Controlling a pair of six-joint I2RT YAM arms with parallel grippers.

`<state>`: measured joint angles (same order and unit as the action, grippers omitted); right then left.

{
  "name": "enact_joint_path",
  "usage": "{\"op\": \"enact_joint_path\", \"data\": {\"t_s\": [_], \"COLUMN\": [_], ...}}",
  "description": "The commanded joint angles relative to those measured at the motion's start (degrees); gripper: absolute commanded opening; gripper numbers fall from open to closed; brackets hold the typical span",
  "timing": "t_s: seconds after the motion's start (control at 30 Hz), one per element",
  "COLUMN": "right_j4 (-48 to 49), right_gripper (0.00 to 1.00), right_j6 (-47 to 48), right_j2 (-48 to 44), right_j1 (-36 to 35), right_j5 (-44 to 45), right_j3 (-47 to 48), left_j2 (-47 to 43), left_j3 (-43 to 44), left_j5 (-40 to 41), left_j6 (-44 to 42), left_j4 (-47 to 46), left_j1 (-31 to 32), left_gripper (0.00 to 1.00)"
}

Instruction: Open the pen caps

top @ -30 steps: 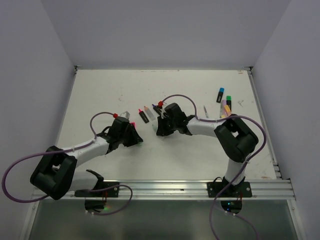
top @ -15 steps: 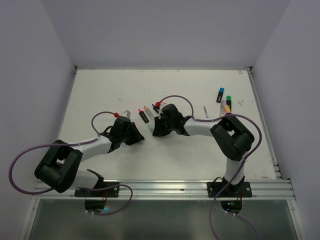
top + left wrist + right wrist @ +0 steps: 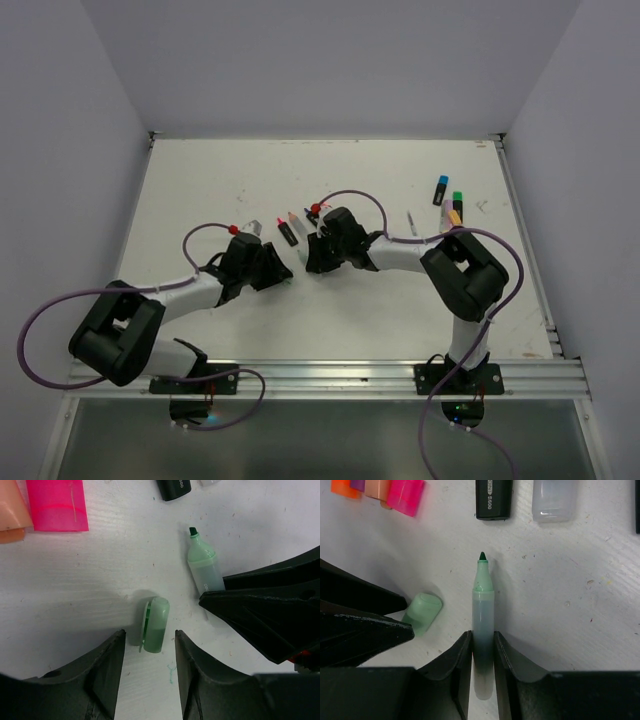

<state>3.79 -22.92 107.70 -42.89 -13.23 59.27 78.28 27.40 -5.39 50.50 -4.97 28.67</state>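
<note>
A pale green pen cap [image 3: 155,625] lies loose on the table just beyond my left gripper [image 3: 150,642], whose fingers stand open on either side of it without touching. The uncapped green highlighter [image 3: 483,605] points away, its dark tip bare. My right gripper [image 3: 483,640] is shut on its barrel. The same cap [image 3: 422,612] lies left of the highlighter in the right wrist view. In the top view the left gripper [image 3: 283,270] and right gripper [image 3: 305,262] nearly meet at the table's middle, hiding cap and highlighter.
Just beyond the grippers lie a pink cap [image 3: 405,495], an orange cap [image 3: 344,487], a black highlighter body [image 3: 493,500] and a clear barrel [image 3: 554,500]. Capped highlighters, blue [image 3: 441,188] and green [image 3: 457,203], lie at the back right. White walls enclose the table.
The left arm shifted slightly right and the right arm slightly left during the first half second, then held still. The left gripper's fingers now look spread wider, with the green cap free on the table.
</note>
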Motion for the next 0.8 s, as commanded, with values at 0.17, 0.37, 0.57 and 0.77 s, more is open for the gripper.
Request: {"op": "enact_joint_path", "data": {"t_s": [0.17,0.37,0.57,0.77], "right_j4": [-1.95,-3.62,-13.19,-21.01], "right_gripper": [0.34,0.44,0.50,0.49], "right_j6": [1.82,3.40,4.11,4.28], "right_j2": [0.05,-3.63,-11.36,-11.12], "right_j1": [-0.08,0.09,10.51,25.04], "right_j5": [0.23,5.57,9.54,15.07], "right_j3": [3.49,3.66,5.95,12.88], "left_j2": [-4.27,-9.19,-17.19,-19.04], "left_j3": [-0.95,-1.29,1.15,6.26], "left_j5": [3.19,5.12,6.97,3.38], "left_j6": [0.21,0.56,-2.32,-7.43], "left_j4": [4.62,7.78,9.89,9.55], "left_j1": [0.34,0.34,0.34,0.34], "left_gripper": [0.52,0.53,0.54,0.54]}}
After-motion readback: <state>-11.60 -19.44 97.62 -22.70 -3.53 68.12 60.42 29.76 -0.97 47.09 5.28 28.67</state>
